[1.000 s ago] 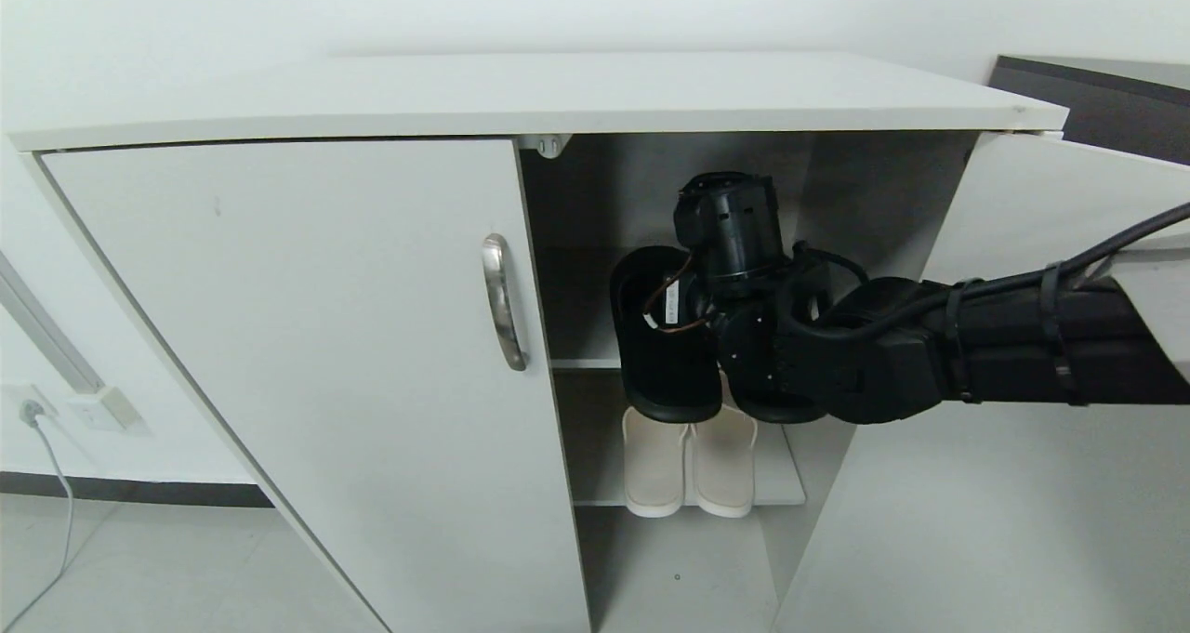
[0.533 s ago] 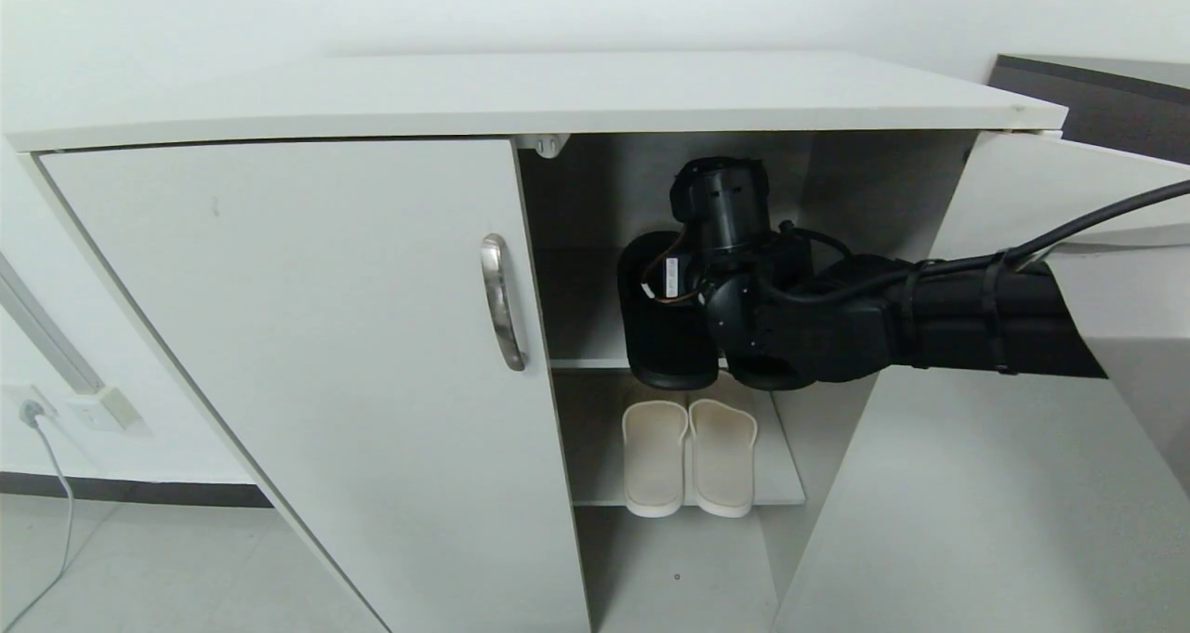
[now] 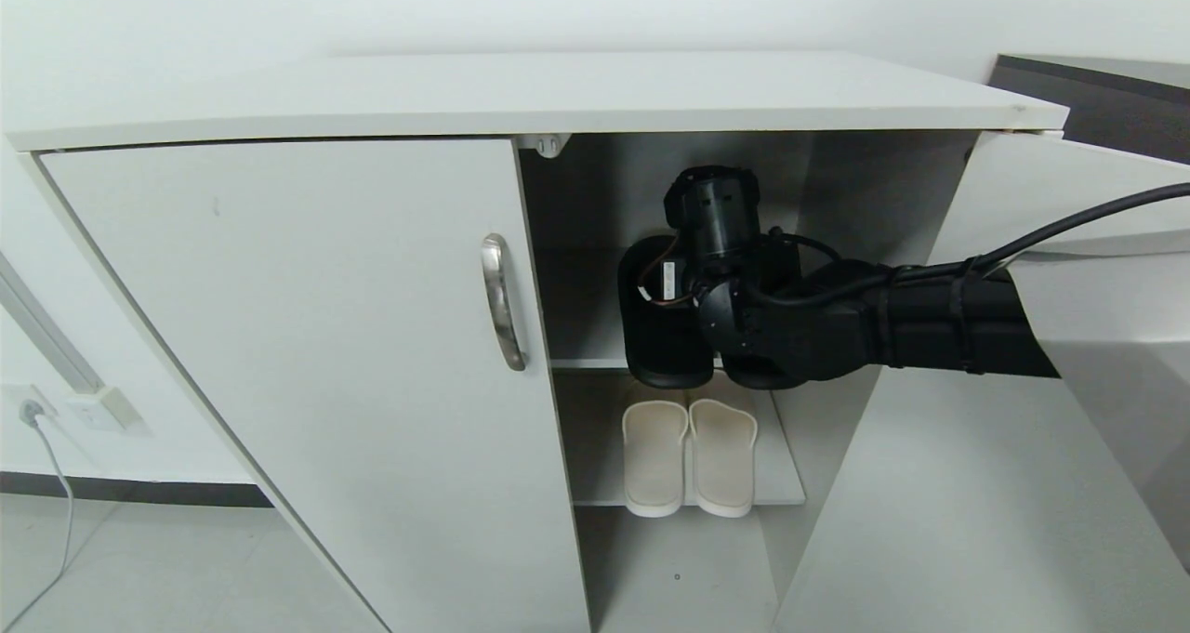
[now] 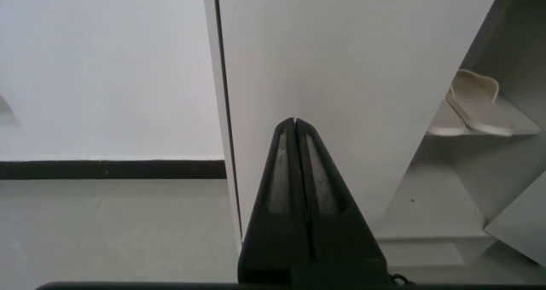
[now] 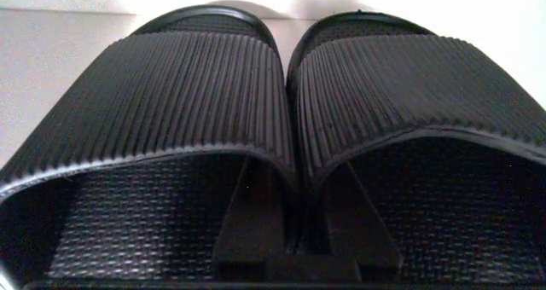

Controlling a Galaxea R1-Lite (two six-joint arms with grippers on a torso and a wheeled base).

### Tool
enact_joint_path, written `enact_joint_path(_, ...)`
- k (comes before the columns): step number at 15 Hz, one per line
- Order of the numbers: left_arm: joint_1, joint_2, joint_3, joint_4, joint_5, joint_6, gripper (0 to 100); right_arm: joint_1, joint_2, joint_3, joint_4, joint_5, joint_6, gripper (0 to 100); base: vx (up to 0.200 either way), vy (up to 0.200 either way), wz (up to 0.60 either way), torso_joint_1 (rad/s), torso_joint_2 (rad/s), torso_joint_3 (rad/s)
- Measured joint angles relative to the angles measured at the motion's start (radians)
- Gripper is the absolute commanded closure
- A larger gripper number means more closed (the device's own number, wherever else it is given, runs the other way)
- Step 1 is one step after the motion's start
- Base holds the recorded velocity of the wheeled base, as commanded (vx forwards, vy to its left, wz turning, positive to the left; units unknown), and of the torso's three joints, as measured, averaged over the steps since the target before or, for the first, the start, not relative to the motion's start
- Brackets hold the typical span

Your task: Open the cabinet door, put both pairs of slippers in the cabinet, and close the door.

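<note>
Count: one cabinet (image 3: 558,94), white, two doors, and two pairs of slippers, four in all. Left door (image 3: 279,336) shut, one metal handle (image 3: 502,303) upright near its inner edge. Right door (image 3: 930,521) swung wide open. Two shelves show in the open half. Black slippers (image 3: 660,336), one pair, lie side by side at the level of the upper shelf (image 3: 581,336), toes inward, heels hanging past the shelf's front edge; cannot tell whether the soles rest on the board. Right gripper (image 5: 296,188) pinches this pair: in the right wrist view one finger lies inside each black slipper (image 5: 196,85), and the two touching inner walls are squeezed between them. Cream slippers (image 3: 688,456), one pair, sit flat on the lower shelf (image 3: 595,447), side by side and touching, heels at the front edge, directly below the black pair. Left gripper (image 4: 294,128) is low beside the cabinet front, fingers pressed together, nothing between them; the cream slippers (image 4: 473,98) show beyond it on their shelf. In the way: the right arm (image 3: 911,336) reaches in through the open half and covers most of the right-hand black slipper; the shut left door hides that half of the interior. Around: a wall socket (image 3: 93,410) with a plugged cable (image 3: 60,494) running down the wall left of the cabinet, and a dark baseboard (image 3: 139,492).
</note>
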Motion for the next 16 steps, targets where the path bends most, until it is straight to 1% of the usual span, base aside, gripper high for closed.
enact_joint_path(10,0.0,0.0,0.0,0.0,0.0,-0.001,100,0.0,0.003,0.006,0.0,-0.001,0.0,100,0.0,0.0,0.0,0.0,0.0,0.0)
enact_joint_path(11,0.0,0.0,0.0,0.0,0.0,-0.002,100,0.0,0.003,0.008,0.0,-0.001,0.0,0,0.0,0.0,0.0,0.0,0.0,0.0)
enact_joint_path(14,0.0,0.0,0.0,0.0,0.0,-0.001,100,0.0,0.0,0.022,-0.002,-0.002,0.001,0,0.0,0.0,0.0,0.0,0.0,0.0)
enact_joint_path(16,0.0,0.0,0.0,0.0,0.0,-0.001,100,0.006,-0.027,0.071,-0.006,-0.003,0.001,0,0.0,0.0,0.0,0.0,0.0,0.0)
